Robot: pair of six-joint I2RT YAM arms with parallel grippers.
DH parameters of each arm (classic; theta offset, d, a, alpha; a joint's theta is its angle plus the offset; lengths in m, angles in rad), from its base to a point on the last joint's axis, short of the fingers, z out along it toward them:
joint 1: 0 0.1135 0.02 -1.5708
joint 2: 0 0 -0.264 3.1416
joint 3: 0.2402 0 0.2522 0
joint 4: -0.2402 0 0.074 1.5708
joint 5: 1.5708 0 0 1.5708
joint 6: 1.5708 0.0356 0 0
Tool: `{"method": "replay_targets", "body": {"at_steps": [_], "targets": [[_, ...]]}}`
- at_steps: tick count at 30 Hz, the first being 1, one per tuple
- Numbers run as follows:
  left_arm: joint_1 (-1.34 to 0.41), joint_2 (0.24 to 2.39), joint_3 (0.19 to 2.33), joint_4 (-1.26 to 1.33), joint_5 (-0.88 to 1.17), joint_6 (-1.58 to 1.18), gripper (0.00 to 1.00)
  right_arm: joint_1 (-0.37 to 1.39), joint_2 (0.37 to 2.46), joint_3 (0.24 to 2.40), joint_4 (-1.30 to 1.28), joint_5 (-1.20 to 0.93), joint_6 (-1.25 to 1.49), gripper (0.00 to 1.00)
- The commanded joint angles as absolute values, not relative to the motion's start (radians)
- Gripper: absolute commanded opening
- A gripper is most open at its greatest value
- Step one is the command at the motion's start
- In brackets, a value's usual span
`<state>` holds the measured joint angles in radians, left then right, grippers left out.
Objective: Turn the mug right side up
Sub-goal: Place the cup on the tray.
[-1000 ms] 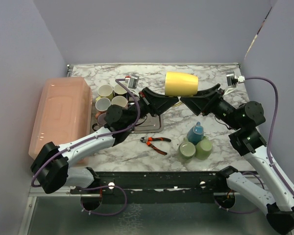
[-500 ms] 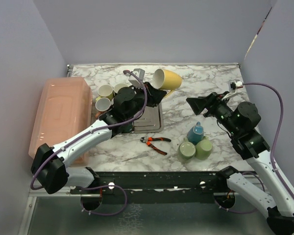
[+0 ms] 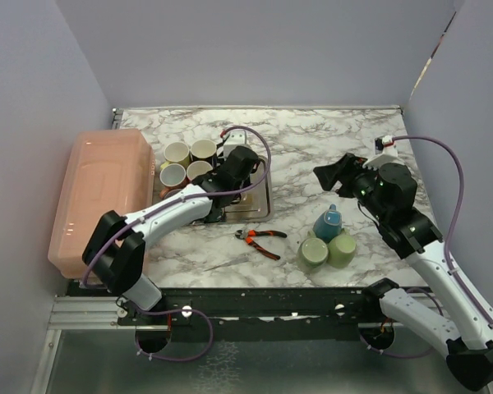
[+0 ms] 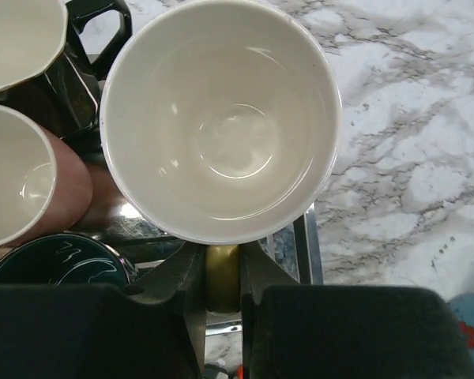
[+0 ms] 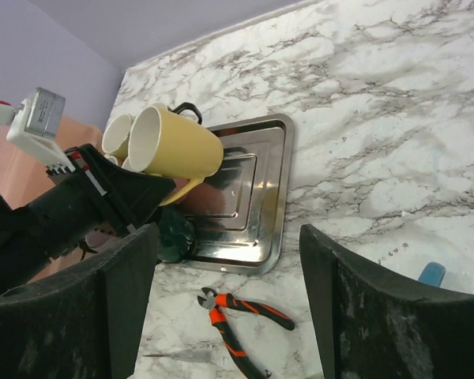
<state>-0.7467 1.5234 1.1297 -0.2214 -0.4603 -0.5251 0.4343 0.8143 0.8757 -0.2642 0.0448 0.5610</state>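
Three lilac walls (image 3: 246, 49), one marble bench (image 3: 329, 139): my left pincer (image 4: 221, 268) clamps the yellow mug (image 5: 182, 146) by its handle; my right pincer (image 5: 227, 237) gapes empty

I see a glossy glazed mug (image 4: 221, 118), white and smooth inside. The tray (image 5: 278, 201) is shiny, reflective metal. The table (image 3: 329, 135) looks smooth and marble-patterned. The pink bin (image 3: 99, 193) looks like translucent plastic.

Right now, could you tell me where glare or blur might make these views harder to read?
Left wrist: small bright glints on the inside of the yellow mug; the left tool at the bottom edge is dark and soft. Right wrist: the right tool looms dark and soft-edged in the foreground, while the steel tray carries a mild sheen. Top external: even light, soft shadows.
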Motion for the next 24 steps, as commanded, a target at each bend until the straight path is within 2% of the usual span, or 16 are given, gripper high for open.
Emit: {"method": "replay_targets", "body": {"at_steps": [1, 5, 10, 24], "targets": [[-0.739, 1.603, 1.236, -0.202, -0.615, -0.59, 0.0, 0.44, 0.825, 0.871, -0.32, 0.092, 0.588, 0.75], [-0.733, 1.685, 1.289, -0.225, -0.662, -0.61, 0.0, 0.44, 0.825, 0.871, -0.335, 0.092, 0.595, 0.75], [-0.696, 1.761, 1.332, -0.247, -0.627, -0.6, 0.0, 0.44, 0.831, 0.87, -0.346, 0.092, 0.601, 0.75], [-0.665, 1.846, 1.337, -0.278, -0.665, -0.601, 0.0, 0.44, 0.869, 0.875, -0.358, 0.076, 0.598, 0.75]]}}
